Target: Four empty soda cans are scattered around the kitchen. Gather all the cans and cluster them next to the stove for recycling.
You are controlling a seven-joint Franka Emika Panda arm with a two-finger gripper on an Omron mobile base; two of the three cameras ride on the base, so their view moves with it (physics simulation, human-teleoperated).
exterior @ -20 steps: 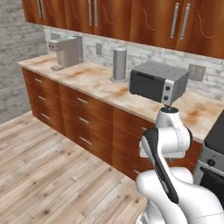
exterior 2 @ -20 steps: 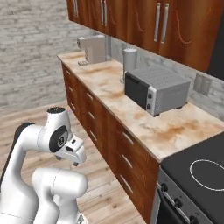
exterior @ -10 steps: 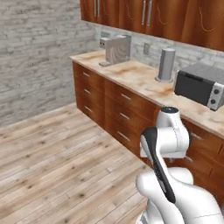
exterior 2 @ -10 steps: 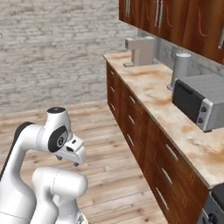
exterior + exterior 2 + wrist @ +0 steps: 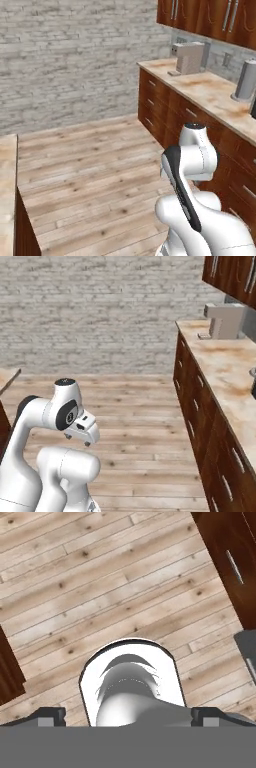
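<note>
The soda cans are out of view, and only an edge of the stove shows, at the right of the hand view. My arm is folded close over the base, with the hand [image 5: 82,428] tucked low and pointing down at the wooden floor [image 5: 115,587]. In the hand view the two dark fingertips [image 5: 50,714] stand far apart at the bottom, so my gripper [image 5: 129,718] is open with nothing between them.
A long marbled counter [image 5: 210,95] over brown drawers runs along the right, carrying a beige coffee machine [image 5: 189,57] and a grey cylinder [image 5: 246,80]. A brick wall [image 5: 75,55] closes the back. Another counter's edge [image 5: 7,190] juts in at the left. Wide open floor [image 5: 130,406] lies between.
The whole picture has swung: the base has turned, so the toaster oven and stove slid out on the right and the brick wall and floor came in. The gripper stays open.
</note>
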